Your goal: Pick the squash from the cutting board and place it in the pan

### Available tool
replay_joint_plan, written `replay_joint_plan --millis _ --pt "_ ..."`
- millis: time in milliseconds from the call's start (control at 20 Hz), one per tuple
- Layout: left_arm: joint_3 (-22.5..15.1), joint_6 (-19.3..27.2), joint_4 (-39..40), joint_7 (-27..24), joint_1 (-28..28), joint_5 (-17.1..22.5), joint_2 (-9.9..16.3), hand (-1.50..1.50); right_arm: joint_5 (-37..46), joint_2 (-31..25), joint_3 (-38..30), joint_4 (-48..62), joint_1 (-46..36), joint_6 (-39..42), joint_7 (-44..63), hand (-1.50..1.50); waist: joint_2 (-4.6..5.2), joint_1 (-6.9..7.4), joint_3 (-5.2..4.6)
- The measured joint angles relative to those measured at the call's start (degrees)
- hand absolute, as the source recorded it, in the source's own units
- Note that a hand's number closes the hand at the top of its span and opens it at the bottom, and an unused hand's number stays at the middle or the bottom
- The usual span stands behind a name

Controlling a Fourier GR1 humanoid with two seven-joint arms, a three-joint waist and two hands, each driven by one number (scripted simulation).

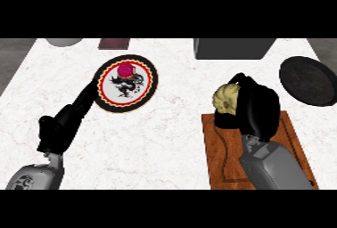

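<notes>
Within right hand (pixel 253 109): squash (pixel 226 99).

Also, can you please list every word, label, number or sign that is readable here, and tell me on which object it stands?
No readable text in the head view.
The plate carries only a picture: a dark figure with a red spot, no letters.
The squash, cutting board, pan and both forearms show no labels or numbers.

Two grey rounded forearms; left robot hand (pixel 56 129) black, right robot hand (pixel 258 111) black.
</notes>
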Motion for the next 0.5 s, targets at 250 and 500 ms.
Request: replay_joint_plan --millis 250,500 --pt "0.4 -0.2 -1.5 1.1 0.1 -0.3 -0.4 0.0 -0.4 -1.2 -5.7 1.0 0.1 -7.1 -2.6 1.5 0.02 -0.04 0.0" --pt "0.7 -0.5 -1.0 0.5 0.0 -0.9 -0.8 0.0 -5.1 -2.0 -12.6 4.0 0.4 -14.7 -7.5 1.5 0.06 0.0 0.02"
